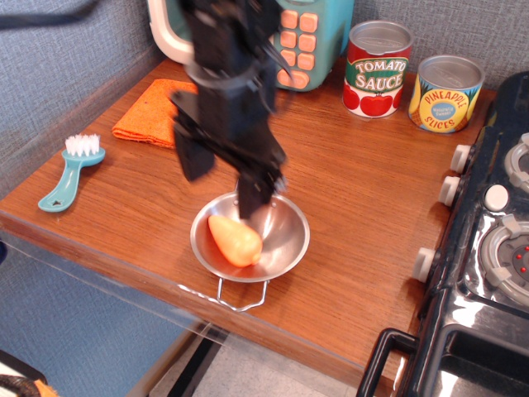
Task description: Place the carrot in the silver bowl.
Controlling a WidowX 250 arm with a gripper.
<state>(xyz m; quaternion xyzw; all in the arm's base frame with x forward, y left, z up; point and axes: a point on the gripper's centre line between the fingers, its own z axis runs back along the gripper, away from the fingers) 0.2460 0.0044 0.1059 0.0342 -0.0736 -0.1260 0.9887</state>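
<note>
The orange toy carrot (235, 239) lies on its side inside the silver bowl (285, 245), toward the bowl's left half. The bowl sits near the front edge of the wooden counter, one wire handle (242, 295) pointing to the front. My black gripper (221, 180) is open and empty. It hangs above the bowl's back-left rim, clear of the carrot. Its right finger (252, 194) reaches down over the bowl's back rim and its left finger (191, 157) is outside the bowl to the left.
An orange folded cloth (149, 116) lies at the back left, partly behind my arm. A teal brush (70, 173) lies at the left edge. A tomato sauce can (378, 69) and a pineapple can (445, 93) stand at the back. A toy stove (488, 240) fills the right side.
</note>
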